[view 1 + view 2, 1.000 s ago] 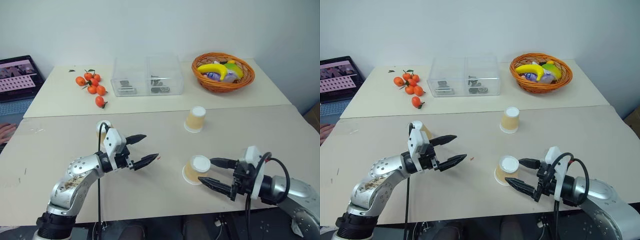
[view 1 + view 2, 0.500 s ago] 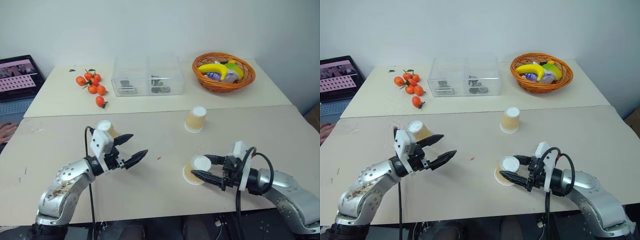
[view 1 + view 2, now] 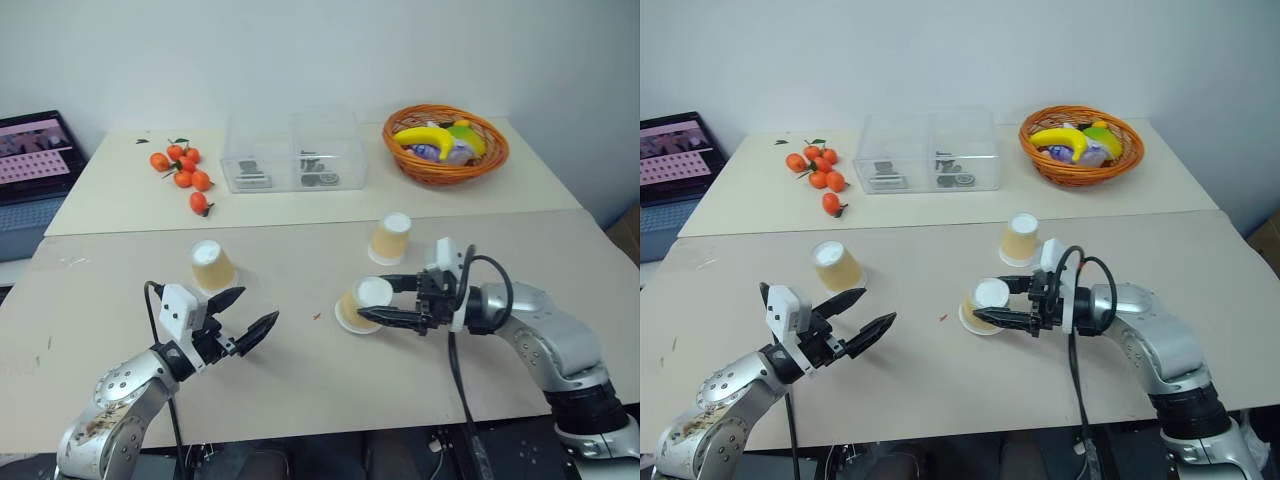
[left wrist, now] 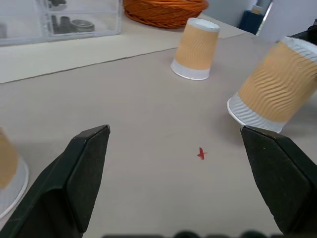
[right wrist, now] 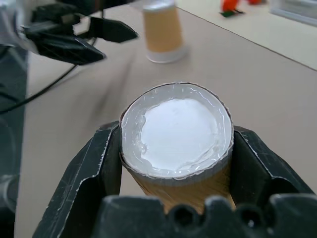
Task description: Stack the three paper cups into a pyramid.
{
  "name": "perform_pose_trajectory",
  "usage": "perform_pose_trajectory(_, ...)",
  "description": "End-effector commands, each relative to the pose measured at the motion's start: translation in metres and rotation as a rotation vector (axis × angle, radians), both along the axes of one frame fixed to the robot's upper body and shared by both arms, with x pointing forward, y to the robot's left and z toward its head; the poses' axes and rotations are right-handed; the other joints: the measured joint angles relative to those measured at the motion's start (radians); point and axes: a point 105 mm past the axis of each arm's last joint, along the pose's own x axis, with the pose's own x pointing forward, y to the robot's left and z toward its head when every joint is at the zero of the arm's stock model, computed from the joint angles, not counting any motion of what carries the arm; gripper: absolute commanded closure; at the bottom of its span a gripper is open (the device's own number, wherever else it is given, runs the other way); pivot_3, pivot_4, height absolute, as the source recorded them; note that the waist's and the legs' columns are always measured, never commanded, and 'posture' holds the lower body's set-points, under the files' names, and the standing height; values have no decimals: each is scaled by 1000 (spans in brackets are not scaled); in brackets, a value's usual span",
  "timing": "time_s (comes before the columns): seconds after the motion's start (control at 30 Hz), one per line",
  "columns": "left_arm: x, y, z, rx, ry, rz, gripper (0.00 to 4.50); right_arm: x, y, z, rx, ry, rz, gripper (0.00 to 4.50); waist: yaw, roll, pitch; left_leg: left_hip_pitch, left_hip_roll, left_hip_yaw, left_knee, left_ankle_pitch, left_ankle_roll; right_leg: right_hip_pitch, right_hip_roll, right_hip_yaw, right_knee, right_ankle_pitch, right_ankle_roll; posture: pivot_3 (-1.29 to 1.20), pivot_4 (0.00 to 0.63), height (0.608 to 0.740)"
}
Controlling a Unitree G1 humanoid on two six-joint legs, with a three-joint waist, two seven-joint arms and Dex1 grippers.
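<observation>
Three paper cups, tan with white rims and bases, are upside down. One paper cup (image 3: 211,266) stands at the left, just beyond my left gripper (image 3: 257,305), which is open and empty. A second cup (image 3: 391,238) stands further back at centre-right. The third cup (image 3: 360,304) is tilted, and my right gripper (image 3: 372,299) is shut on its sides near the white base. In the right wrist view that cup (image 5: 177,131) sits between the two black fingers (image 5: 99,163). The left wrist view has the tilted cup (image 4: 277,87) and the standing far cup (image 4: 195,48).
On the far table lie several mandarins (image 3: 185,175), a clear plastic box (image 3: 293,152) and a wicker basket (image 3: 446,142) with a banana. A laptop (image 3: 30,160) sits at the far left. A small red speck (image 3: 316,317) marks the near table.
My right gripper closed on the near cup and carried it left and away from me, tilting it. My left arm drew back to the left, uncovering the left cup.
</observation>
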Motion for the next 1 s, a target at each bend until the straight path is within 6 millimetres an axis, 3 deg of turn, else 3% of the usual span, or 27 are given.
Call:
perform_pose_trajectory(0.03, -13, 1, 6, 8, -47, 20, 0, 4, 23, 1, 4, -22, 117, 1824, -1, 0, 0, 0, 0, 0, 0, 0, 0, 0, 0, 0, 0, 0, 0, 0, 150, 738)
perform_pose_trajectory(0.13, -22, 5, 0, 24, -35, 47, 0, 19, 37, -4, -8, -58, 137, 1824, 3, 0, 0, -1, 0, 0, 0, 0, 0, -1, 0, 0, 0, 0, 0, 0, 150, 738)
perform_pose_trajectory(0.4, -32, 15, -7, 33, -32, 115, 0, 57, 75, 10, 26, -158, 172, 1824, -11, 0, 0, 0, 2, 0, 0, 0, -2, -3, 2, -1, 1, 2, -3, 0, 150, 738)
perform_pose_trajectory(0.53, -30, 12, -4, 33, -50, 112, 0, 66, 86, 18, 48, -177, 183, 1824, -12, 0, 0, 0, 2, 0, 0, 0, -2, -3, 2, -1, 1, 2, -4, 0, 150, 738)
perform_pose_trajectory(0.63, -27, 9, -4, 50, -66, 85, 0, 68, 90, 12, 51, -173, 192, 1824, -14, 1, 0, -1, 2, 0, -1, 1, -2, -4, 3, -1, 1, 2, -4, 0, 150, 738)
perform_pose_trajectory(0.7, -25, 6, -3, 58, -78, 65, 0, 69, 88, 5, 47, -167, 183, 879, -15, 1, 0, -1, 2, 0, -1, 0, -2, -5, 3, -1, 1, 2, -4, 0, 150, 738)
perform_pose_trajectory(0.8, -21, 3, 0, 73, -94, 37, 0, 71, 83, -2, 41, -145, 162, 24, -17, 1, 0, -1, 2, 0, -1, 0, -3, -6, 3, 0, 1, 3, -4, 0, 150, 738)
perform_pose_trajectory(1.0, -15, 1, 4, 77, -106, 6, 0, 74, 70, -3, 59, -89, 105, 24, -29, 1, 0, -3, 2, 0, -1, 0, -3, -10, 3, 0, 3, 3, -5, 0, 150, 738)
